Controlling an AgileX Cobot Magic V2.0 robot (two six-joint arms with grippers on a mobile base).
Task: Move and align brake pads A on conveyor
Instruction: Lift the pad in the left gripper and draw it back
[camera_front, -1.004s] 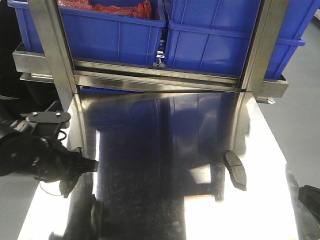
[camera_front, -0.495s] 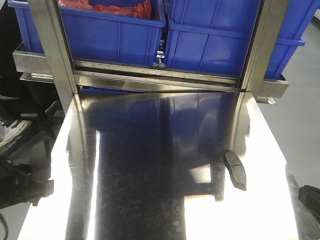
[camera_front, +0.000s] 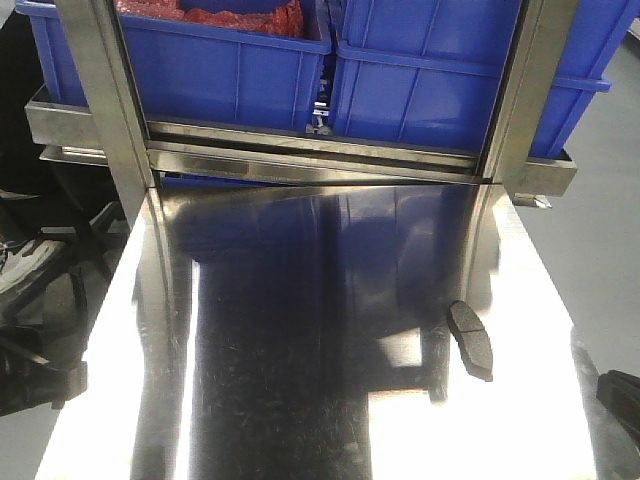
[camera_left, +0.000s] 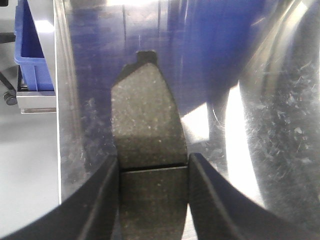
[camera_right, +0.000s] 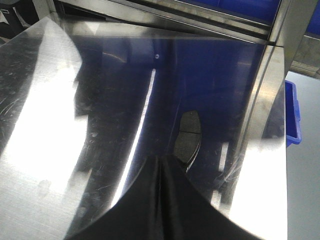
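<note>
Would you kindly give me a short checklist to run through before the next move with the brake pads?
1. Left hand has a pad: ok. The held pad sits between its fingers, which appear to touch both long sides.
2. Held pad straight in the grip: ok. Its centre groove runs squarely across between the fingers.
3. Right hand free: ok. It is shut and empty.
4. Second pad reachable: ok. It lies uncovered on the steel table, just ahead of the right hand.
5. Conveyor ready to receive: cannot tell. No view shows it.
</note>
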